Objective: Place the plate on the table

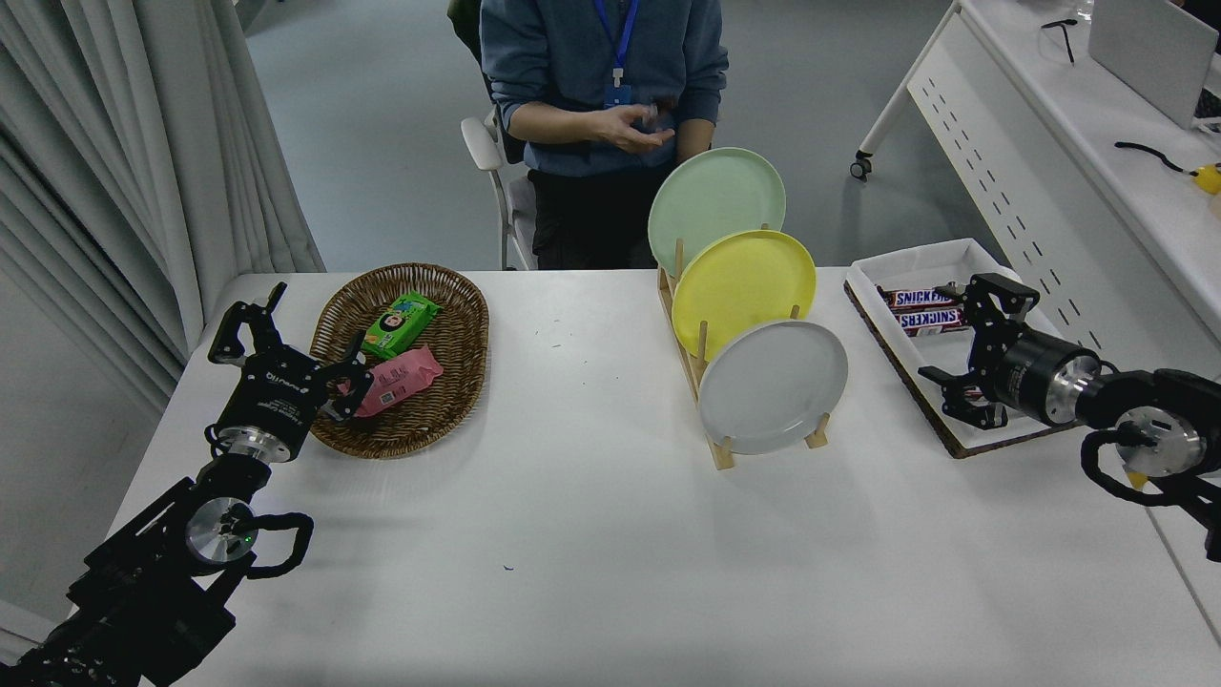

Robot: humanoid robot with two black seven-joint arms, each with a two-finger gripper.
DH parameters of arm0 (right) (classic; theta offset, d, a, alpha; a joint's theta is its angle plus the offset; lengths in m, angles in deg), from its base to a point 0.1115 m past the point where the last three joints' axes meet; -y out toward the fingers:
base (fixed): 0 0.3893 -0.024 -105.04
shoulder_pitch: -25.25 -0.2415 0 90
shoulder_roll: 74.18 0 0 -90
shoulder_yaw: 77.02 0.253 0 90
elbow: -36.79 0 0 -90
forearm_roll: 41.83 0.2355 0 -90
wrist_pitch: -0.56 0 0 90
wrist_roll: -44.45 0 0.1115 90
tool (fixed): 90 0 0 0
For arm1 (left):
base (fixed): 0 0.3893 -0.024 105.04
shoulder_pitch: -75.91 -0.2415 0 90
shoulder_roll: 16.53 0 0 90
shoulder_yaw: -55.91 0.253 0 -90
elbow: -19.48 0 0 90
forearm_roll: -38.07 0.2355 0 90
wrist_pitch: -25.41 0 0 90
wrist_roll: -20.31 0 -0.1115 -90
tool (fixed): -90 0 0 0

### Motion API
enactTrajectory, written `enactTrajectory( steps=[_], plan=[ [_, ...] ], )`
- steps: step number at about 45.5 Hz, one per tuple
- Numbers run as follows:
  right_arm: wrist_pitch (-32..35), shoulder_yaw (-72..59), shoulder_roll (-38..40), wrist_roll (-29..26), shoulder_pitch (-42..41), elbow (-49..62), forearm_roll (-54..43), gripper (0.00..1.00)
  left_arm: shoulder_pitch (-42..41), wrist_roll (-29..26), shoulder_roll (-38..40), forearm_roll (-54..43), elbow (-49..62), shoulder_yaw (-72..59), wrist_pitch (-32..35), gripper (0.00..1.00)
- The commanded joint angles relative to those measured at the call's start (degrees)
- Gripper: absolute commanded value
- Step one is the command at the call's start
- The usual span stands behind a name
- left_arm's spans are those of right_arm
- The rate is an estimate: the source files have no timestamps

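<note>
Plate: the grey plate (pixel 774 385) stands on edge in the nearest slot of a wooden rack (pixel 704 386), leaning back toward 12 o'clock, touched by neither arm.
Other plates: a yellow plate (pixel 744 292) stands just behind it, and a pale green plate (pixel 716 208) behind that.
Surface: the white surface (pixel 572 534) carries the rack right of centre.
Right gripper: the right gripper (pixel 965 349) reaches in from 3 o'clock, level with the grey plate and well apart from it, over the near-left corner of a white tray (pixel 963 260); its jaws are spread and grasp nothing.
Tray: three chocolate bars (pixel 923 308) lie inside, one partly hidden by the gripper.
Left gripper: the left gripper (pixel 288 334) is parked at 8 o'clock by a wicker basket (pixel 408 358); jaws spread, apparently empty, though one tip overlaps the basket rim.
Basket: holds a green packet (pixel 400 323) and a pink packet (pixel 399 380).
Person: a person (pixel 604 86) sits at 12 o'clock, one hand raised in front of the belly, the other down behind the green plate.
</note>
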Motion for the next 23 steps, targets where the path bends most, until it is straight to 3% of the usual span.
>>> enactTrajectory(
  steps=[1,23],
  plan=[
    [0.2,-9.1,2.5,0.1,-5.0,-8.6,7.0,0.99,0.0,0.0,0.0,0.0,0.0,0.0,0.0,1.0],
    [-1.8,-9.9,6.1,0.0,-6.5,-12.1,8.6,0.99,0.0,0.0,0.0,-0.1,0.0,0.0,0.0,1.0]
  ],
)
